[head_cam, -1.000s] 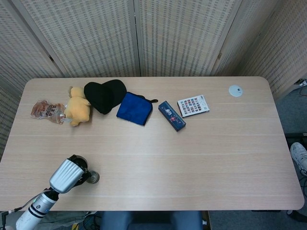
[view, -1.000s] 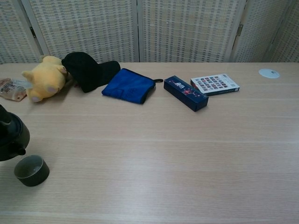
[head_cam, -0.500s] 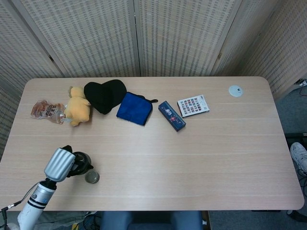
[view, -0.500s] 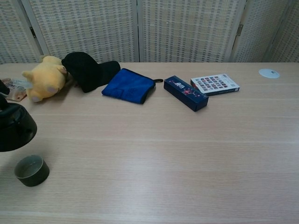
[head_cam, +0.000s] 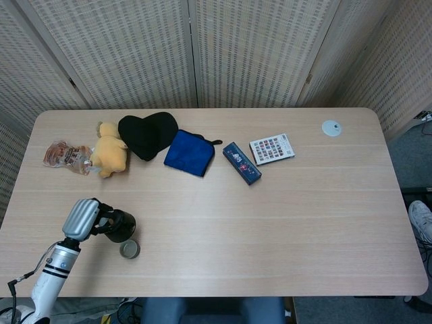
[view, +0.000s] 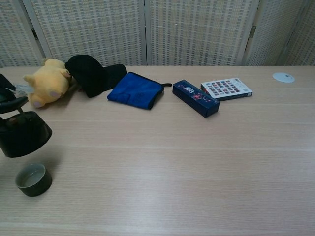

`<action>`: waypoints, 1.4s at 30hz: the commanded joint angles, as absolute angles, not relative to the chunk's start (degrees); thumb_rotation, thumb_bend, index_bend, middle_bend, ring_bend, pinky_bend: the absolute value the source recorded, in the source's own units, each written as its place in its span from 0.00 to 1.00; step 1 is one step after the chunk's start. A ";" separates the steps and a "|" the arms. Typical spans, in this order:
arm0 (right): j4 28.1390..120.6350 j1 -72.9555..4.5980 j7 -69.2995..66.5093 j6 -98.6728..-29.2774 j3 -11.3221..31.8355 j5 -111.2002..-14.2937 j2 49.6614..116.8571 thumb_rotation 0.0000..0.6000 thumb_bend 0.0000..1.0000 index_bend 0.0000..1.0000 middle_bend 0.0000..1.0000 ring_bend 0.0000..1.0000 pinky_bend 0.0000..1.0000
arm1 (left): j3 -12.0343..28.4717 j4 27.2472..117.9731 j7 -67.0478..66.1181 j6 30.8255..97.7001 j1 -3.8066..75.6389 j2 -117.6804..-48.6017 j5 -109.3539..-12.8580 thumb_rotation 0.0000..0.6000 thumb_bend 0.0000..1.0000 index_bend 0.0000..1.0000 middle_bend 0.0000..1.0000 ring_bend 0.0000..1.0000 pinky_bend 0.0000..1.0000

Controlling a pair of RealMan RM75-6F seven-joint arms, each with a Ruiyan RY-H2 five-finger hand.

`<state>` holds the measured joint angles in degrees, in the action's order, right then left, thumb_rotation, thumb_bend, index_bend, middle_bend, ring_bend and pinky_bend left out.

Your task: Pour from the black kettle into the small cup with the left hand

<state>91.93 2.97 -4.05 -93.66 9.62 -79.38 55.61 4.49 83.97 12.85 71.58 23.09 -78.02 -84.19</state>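
Note:
My left hand (head_cam: 82,217) grips the black kettle (head_cam: 120,226) by its handle near the table's front left corner. The chest view shows the kettle (view: 24,135) hanging a little above the table, its underside turned partly toward the camera, with dark fingers (view: 11,97) over its top. The small dark green cup (head_cam: 129,249) stands upright on the table just in front of the kettle. In the chest view the cup (view: 33,179) sits below the kettle, apart from it, and its inside looks pale. My right hand appears in neither view.
Along the far left lie a snack packet (head_cam: 64,156), a yellow plush toy (head_cam: 108,154), a black cap (head_cam: 146,133) and a blue cloth (head_cam: 190,152). A dark blue box (head_cam: 241,163), a patterned card box (head_cam: 272,148) and a white disc (head_cam: 331,127) lie further right.
The kettle was tipped low over the cup a second ago. It has since risen, levelled out and drawn back from the cup. The cup has not moved.

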 commanded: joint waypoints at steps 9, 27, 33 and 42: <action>91.32 2.46 -4.21 -92.70 9.78 -79.01 55.92 1.00 0.13 0.22 0.24 0.12 0.00 | 6.69 80.02 14.90 67.49 24.30 -79.89 -79.12 0.57 0.30 1.00 1.00 1.00 0.58; 89.56 1.56 -4.95 -90.80 10.00 -78.05 56.72 1.00 0.13 0.22 0.24 0.12 0.00 | 7.08 70.03 10.11 66.20 26.02 -84.42 -78.62 0.38 0.24 1.00 1.00 1.00 0.58; 89.07 1.47 -5.19 -90.44 10.01 -77.76 56.97 1.00 0.13 0.22 0.24 0.12 0.00 | 6.58 67.35 9.04 66.38 26.36 -85.70 -79.54 0.38 0.24 1.00 1.00 0.98 0.58; 88.71 1.55 -5.43 -90.37 9.97 -77.63 57.05 1.00 0.13 0.22 0.24 0.12 0.00 | 5.72 64.46 7.57 66.22 26.57 -87.05 -80.39 0.38 0.24 1.00 1.00 0.96 0.57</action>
